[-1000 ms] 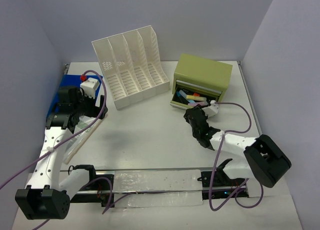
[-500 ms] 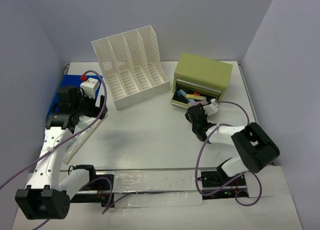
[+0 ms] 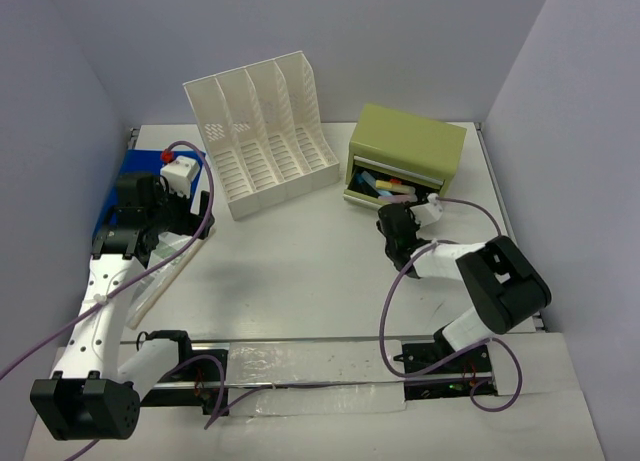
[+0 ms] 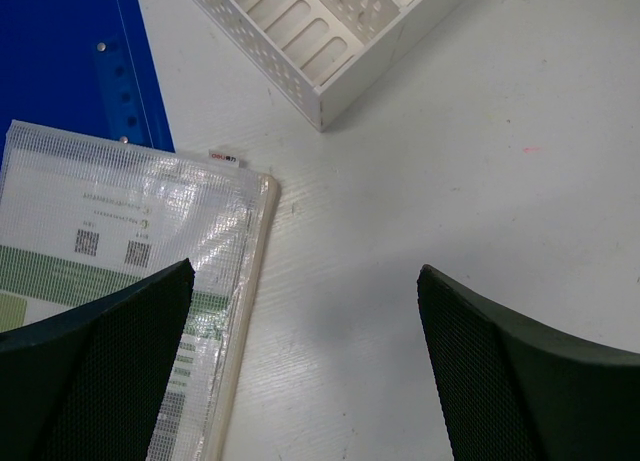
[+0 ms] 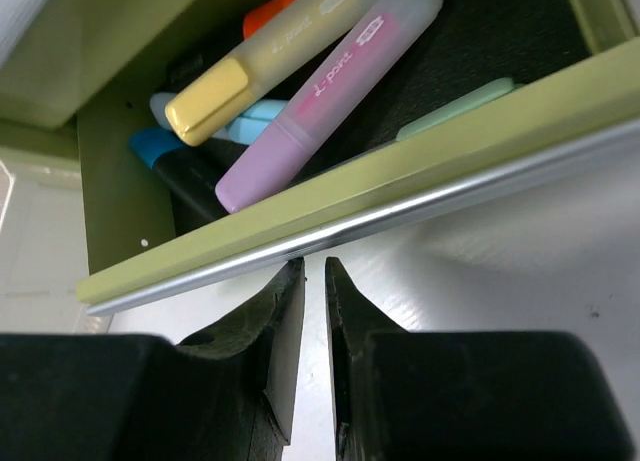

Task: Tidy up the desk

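The white desk (image 3: 300, 271) carries everything. My left gripper (image 3: 175, 221) is open and empty; in its wrist view (image 4: 307, 271) it hangs over bare desk (image 4: 450, 161), its left finger over the edge of a clear zip pouch (image 4: 120, 221). My right gripper (image 3: 390, 221) is shut on nothing; its tips (image 5: 313, 263) rest against the metal front edge of the open drawer (image 5: 400, 181) of the olive-green drawer box (image 3: 410, 141). Inside lie a yellow highlighter (image 5: 270, 56), a pink one (image 5: 330, 91) and other pens.
A white slotted file rack (image 3: 265, 131) stands at the back centre; its corner shows in the left wrist view (image 4: 330, 41). A blue folder (image 3: 125, 176) lies at the far left under the pouch (image 3: 165, 271). A mounting rail (image 3: 310, 346) runs along the near edge.
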`<act>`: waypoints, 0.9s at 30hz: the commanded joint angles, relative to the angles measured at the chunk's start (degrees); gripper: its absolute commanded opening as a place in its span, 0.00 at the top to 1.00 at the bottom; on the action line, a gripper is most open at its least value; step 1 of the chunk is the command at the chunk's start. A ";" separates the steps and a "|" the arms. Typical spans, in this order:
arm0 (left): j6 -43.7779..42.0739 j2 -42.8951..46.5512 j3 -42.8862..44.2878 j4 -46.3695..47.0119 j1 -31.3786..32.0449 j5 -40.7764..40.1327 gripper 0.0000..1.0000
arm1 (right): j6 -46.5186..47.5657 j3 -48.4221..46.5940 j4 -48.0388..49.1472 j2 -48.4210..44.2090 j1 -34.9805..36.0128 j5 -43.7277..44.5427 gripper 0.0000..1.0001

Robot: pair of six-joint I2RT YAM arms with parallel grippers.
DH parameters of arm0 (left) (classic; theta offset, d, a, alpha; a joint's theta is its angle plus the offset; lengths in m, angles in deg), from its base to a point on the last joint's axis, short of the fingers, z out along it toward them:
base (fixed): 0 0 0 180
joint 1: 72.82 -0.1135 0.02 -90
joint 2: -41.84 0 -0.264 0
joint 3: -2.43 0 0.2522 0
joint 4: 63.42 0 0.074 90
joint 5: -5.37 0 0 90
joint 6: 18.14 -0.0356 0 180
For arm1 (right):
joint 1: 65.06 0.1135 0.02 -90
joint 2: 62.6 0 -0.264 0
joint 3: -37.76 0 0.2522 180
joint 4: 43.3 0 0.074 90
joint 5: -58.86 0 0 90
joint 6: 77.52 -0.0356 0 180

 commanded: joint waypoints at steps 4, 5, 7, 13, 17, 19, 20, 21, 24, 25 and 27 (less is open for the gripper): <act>-0.36 0.38 0.85 1.96 -0.20 0.06 0.01 | -1.70 -3.89 3.71 1.63 -4.43 0.63 0.78; -0.48 0.43 0.90 1.96 -0.20 0.01 0.01 | -2.26 -4.21 3.71 2.15 -5.34 -0.77 0.78; -0.58 0.54 0.92 1.87 -0.20 -0.08 0.01 | -3.24 -4.59 3.55 2.66 -6.52 -2.66 0.78; -0.93 0.89 0.51 1.64 -0.20 -0.19 0.01 | -8.63 -4.36 5.11 3.65 -9.63 -5.86 0.78; -1.05 0.94 0.51 1.52 -0.20 -0.28 0.01 | -10.33 -5.62 5.55 4.83 -10.85 -7.14 0.78; -1.05 0.98 0.60 1.44 -0.20 -0.19 0.01 | -11.80 -6.22 6.29 6.15 -11.80 -8.69 0.78; -1.07 1.02 0.63 1.41 -0.20 -0.19 0.01 | -12.09 -6.28 7.48 6.59 -12.29 -9.40 0.77; -1.12 1.13 0.58 1.36 -0.20 -0.19 0.01 | -12.88 -6.45 10.20 7.77 -12.86 -11.38 0.76; -1.35 1.20 0.70 1.08 -0.20 -0.32 0.01 | -12.22 -5.56 17.17 9.46 -13.90 -13.97 0.74; -1.40 1.24 0.74 1.00 -0.20 -0.36 0.01 | -12.59 -5.26 18.19 9.76 -14.11 -14.06 0.74; -1.59 1.11 0.68 0.93 -0.20 -0.49 0.01 | -12.85 -5.45 18.21 9.83 -14.17 -13.35 0.74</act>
